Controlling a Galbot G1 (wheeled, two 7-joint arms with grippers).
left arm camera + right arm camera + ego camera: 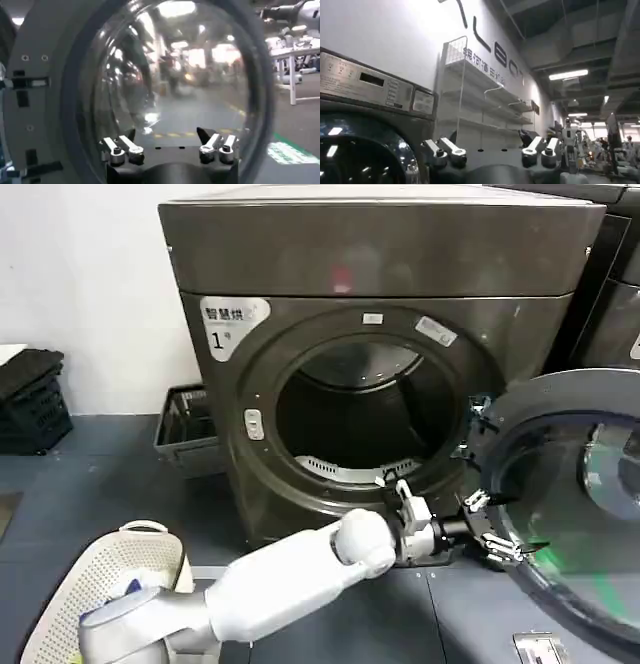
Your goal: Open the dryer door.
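The bronze-grey dryer (380, 254) with a white "1" sticker (232, 324) stands with its drum opening (365, 414) exposed. The dryer door (575, 504) is swung out to the right, its dark inner face and tinted glass toward me. My left arm reaches across from the lower left. The left gripper (492, 529) is open at the door's inner rim, near the hinge side. In the left wrist view the left gripper (167, 135) holds nothing, and the door glass (170, 75) is close in front. My right gripper (487, 140) is open and holds nothing, facing a white wall.
A darker neighbouring machine (615, 294) stands right of the dryer, behind the open door. A grey tray (185, 429) sits at the dryer's left, with a black crate (30, 399) farther left. A white perforated basket (100, 584) is at the lower left. A wire shelf (480, 95) hangs on the wall.
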